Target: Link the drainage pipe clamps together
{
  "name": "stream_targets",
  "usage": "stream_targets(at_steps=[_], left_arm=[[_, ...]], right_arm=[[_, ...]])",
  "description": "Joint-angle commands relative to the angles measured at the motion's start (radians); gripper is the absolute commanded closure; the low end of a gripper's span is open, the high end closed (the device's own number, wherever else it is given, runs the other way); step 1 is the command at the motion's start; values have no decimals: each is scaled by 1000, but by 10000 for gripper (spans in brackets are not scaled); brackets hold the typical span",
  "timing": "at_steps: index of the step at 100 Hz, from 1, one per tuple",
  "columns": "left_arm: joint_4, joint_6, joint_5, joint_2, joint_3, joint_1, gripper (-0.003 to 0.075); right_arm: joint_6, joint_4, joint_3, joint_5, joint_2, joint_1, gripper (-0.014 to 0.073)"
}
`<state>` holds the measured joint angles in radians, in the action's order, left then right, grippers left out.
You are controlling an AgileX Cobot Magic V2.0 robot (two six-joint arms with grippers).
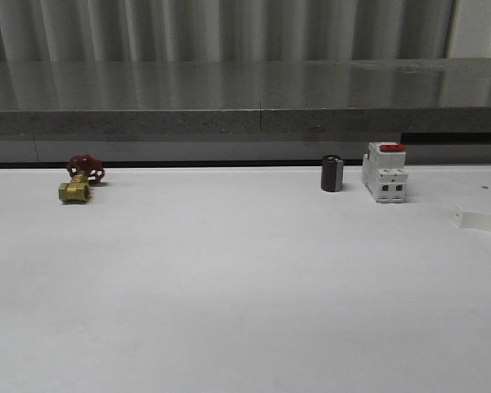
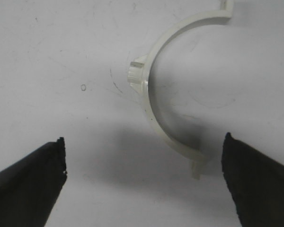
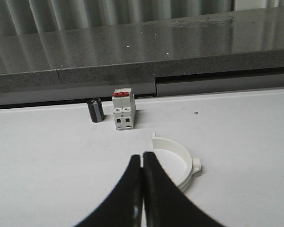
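One white semicircular drainage pipe clamp (image 2: 147, 97) lies flat on the white table, seen from above in the left wrist view. My left gripper (image 2: 143, 142) hovers over it, open, with nothing between the fingers. The clamp's lower end tab sits close to one fingertip (image 2: 232, 146). A second white clamp half (image 3: 182, 151) lies on the table just beyond and to the side of my right gripper (image 3: 142, 158), which is shut on nothing. In the front view, part of a white clamp (image 1: 483, 220) shows at the table's right edge.
A white breaker with a red top (image 1: 385, 172) and a short black cylinder (image 1: 332, 173) stand at the back right of the table. At the back left lies a brass valve with a red handle (image 1: 80, 182). A grey ledge (image 1: 245, 123) runs behind the table.
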<state>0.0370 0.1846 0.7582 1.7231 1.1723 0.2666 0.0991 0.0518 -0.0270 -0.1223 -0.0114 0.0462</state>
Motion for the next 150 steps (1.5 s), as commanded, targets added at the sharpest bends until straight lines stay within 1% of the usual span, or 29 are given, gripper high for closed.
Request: stream_targets(at_steps=[1, 16, 53, 107, 116, 123, 130, 135, 137, 142, 150], left_arm=[[18, 25, -46, 10, 56, 2, 78], [53, 68, -56, 98, 115, 2, 78], [51, 116, -70, 234, 224, 2, 78], [51, 118, -94, 272, 225, 2, 79], [55, 118, -84, 272, 225, 2, 90], [60, 118, -75, 272, 225, 2, 136], [60, 118, -68, 272, 225, 2, 220], [60, 118, -66, 272, 225, 2, 309], [60, 118, -66, 272, 225, 2, 332], [60, 118, -66, 272, 225, 2, 430], [60, 118, -66, 272, 225, 2, 556]], right_arm=[[-4, 2, 15, 75, -20, -6, 712], [-4, 2, 15, 75, -20, -6, 712], [-4, 2, 15, 75, -20, -6, 712], [-4, 2, 15, 75, -20, -6, 712], [-4, 2, 15, 75, -20, -6, 712], [-4, 2, 15, 75, -20, -6, 712], [-4, 2, 15, 75, -20, -6, 712], [-4, 2, 15, 75, -20, -6, 712], [-4, 2, 15, 75, -20, -6, 712], [-4, 2, 15, 75, -20, -6, 712], [-4, 2, 15, 75, -20, -6, 712]])
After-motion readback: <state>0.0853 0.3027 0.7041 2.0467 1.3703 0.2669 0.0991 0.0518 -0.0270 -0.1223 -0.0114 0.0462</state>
